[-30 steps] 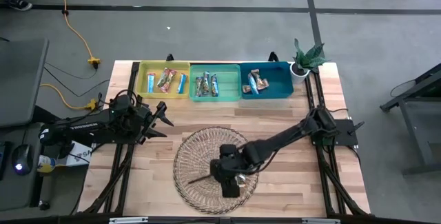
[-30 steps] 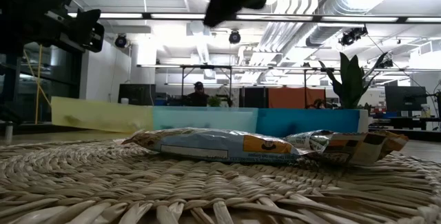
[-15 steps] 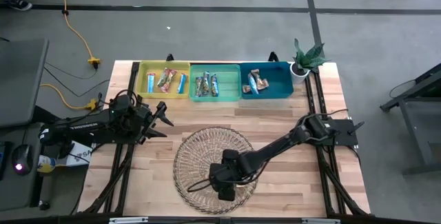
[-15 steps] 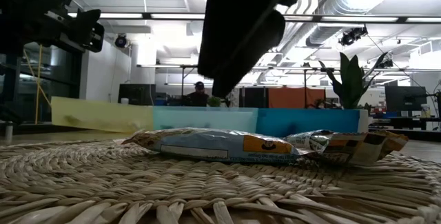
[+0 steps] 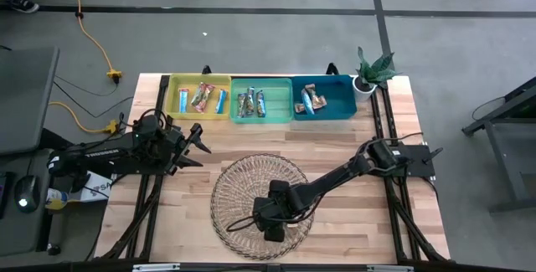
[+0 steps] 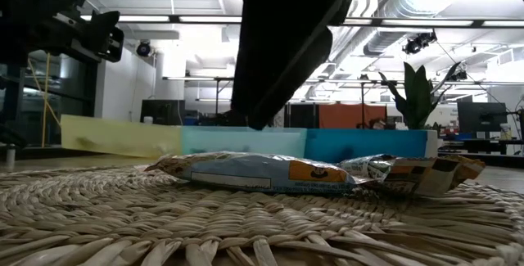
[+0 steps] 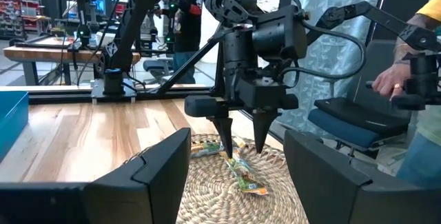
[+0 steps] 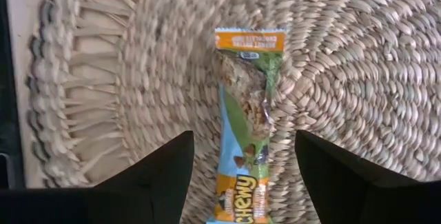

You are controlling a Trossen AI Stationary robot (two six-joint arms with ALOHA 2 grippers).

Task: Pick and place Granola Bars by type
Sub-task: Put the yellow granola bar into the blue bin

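Right claw [image 7: 241,151] (spread) straddles granola bar [image 8: 244,124], partly cut off.

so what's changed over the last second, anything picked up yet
Nothing is picked up yet. The right pincer has come down over the wicker plate and now hangs open just above the granola bar lying there, one finger to each side. The left pincer has stayed open beside the plate, and the bars in the three bins are as before.
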